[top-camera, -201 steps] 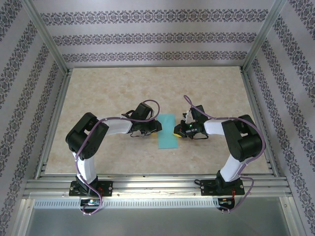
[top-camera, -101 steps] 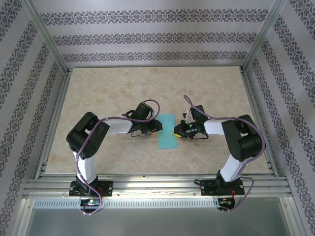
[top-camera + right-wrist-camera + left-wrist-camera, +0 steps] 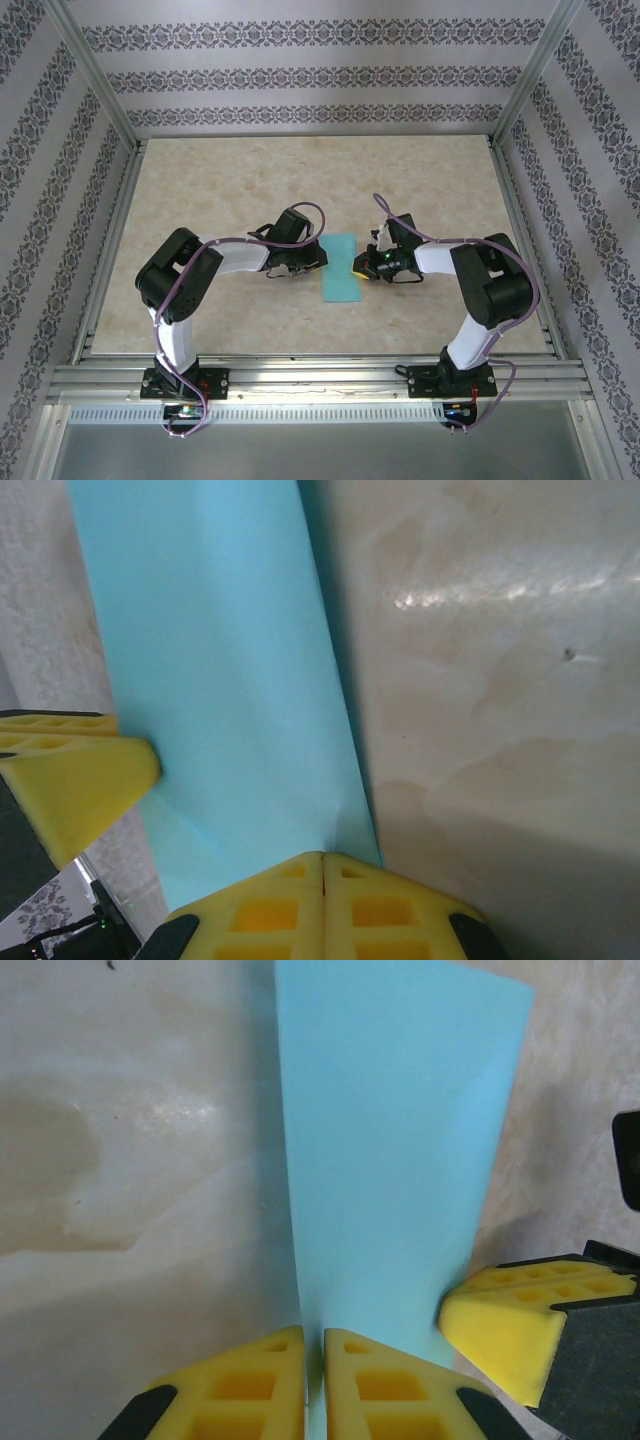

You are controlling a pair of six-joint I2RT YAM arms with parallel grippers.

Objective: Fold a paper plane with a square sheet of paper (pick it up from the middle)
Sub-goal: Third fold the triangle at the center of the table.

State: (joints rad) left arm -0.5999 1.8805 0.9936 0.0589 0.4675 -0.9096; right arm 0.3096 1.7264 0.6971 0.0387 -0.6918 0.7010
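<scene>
The square sheet of paper (image 3: 340, 270) is turquoise and lies mid-table as a narrow, long rectangle. My left gripper (image 3: 322, 258) is at its left long edge. In the left wrist view that gripper (image 3: 313, 1345) has its yellow jaws almost together, with the edge of the sheet (image 3: 400, 1140) pinched between them. My right gripper (image 3: 358, 268) is at the opposite long edge. In the right wrist view it (image 3: 323, 865) is shut on the sheet (image 3: 220, 680), which dimples at the tips. A paper plane is out of view.
The beige marbled table (image 3: 220, 190) is ringed by an aluminium frame (image 3: 300, 375) and patterned walls. Each wrist view catches the other gripper's yellow finger across the paper: the right gripper's finger (image 3: 520, 1320) and the left gripper's finger (image 3: 70, 780).
The left gripper's jaws have closed onto the paper's left edge. Both arms and the paper stay where they were.
</scene>
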